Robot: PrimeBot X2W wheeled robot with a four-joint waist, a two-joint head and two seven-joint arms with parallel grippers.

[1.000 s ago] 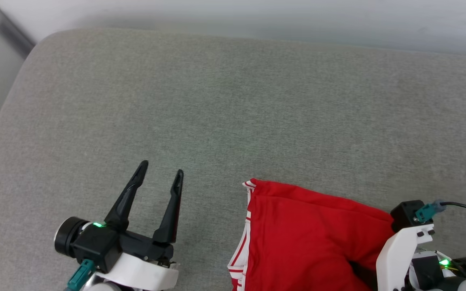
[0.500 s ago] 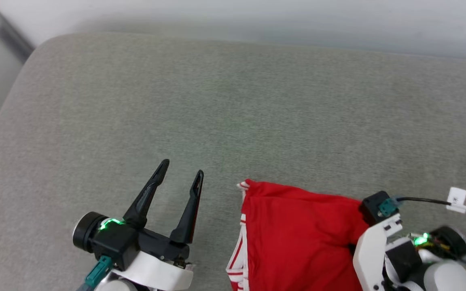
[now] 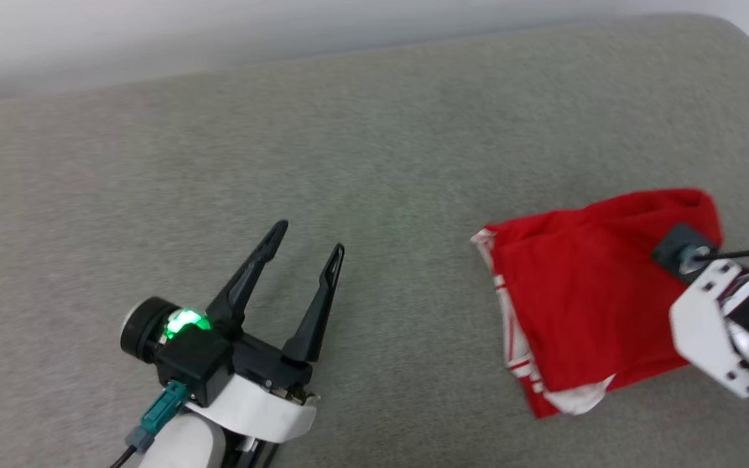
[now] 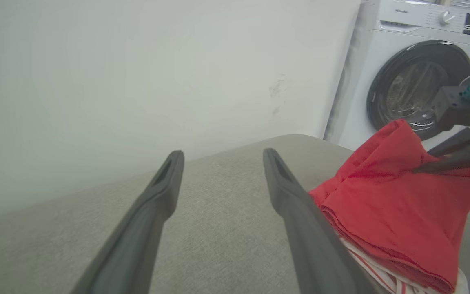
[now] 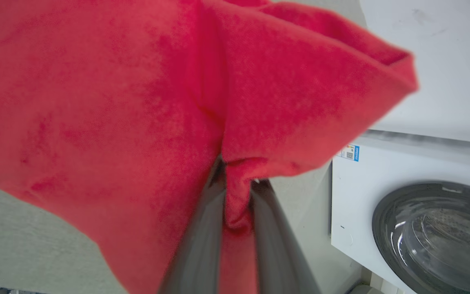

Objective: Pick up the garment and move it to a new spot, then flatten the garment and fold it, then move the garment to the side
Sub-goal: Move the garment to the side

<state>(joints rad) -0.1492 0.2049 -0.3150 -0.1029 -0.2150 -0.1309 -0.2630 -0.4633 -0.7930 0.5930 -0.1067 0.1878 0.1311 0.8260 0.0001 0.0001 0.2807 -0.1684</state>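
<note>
Head view: the garment (image 3: pixel 582 292) sits as a folded red bundle over the right part of the grey cushion (image 3: pixel 348 130), red-and-white striped trim and a bit of white cloth showing along its left and lower edges; the right arm's white wrist bracket (image 3: pixel 706 325) reaches in over the bundle's right side, and the fingers beyond it are hidden by the cloth; the left gripper (image 3: pixel 310 236) hovers over bare cushion at the lower left, well apart from the garment, its 2 dark fingers spread wide with nothing between them

Right wrist view: the right gripper (image 5: pixel 237 179) has its 2 fingers drawn close together, pinching a gathered fold of the red cloth between them; the rest of the garment spreads above and to the left of the fingers; a white washing machine (image 5: pixel 382 183) with a dark round door stands at the lower right

Left wrist view: the left gripper's fingers (image 4: pixel 153 212) stand apart and empty above the cushion; the garment lies just to their right, its top bunched and raised where a dark finger clamps it; whether its lower edge touches the cushion cannot be told; a pale wall (image 4: pixel 137 61) rises behind
</note>
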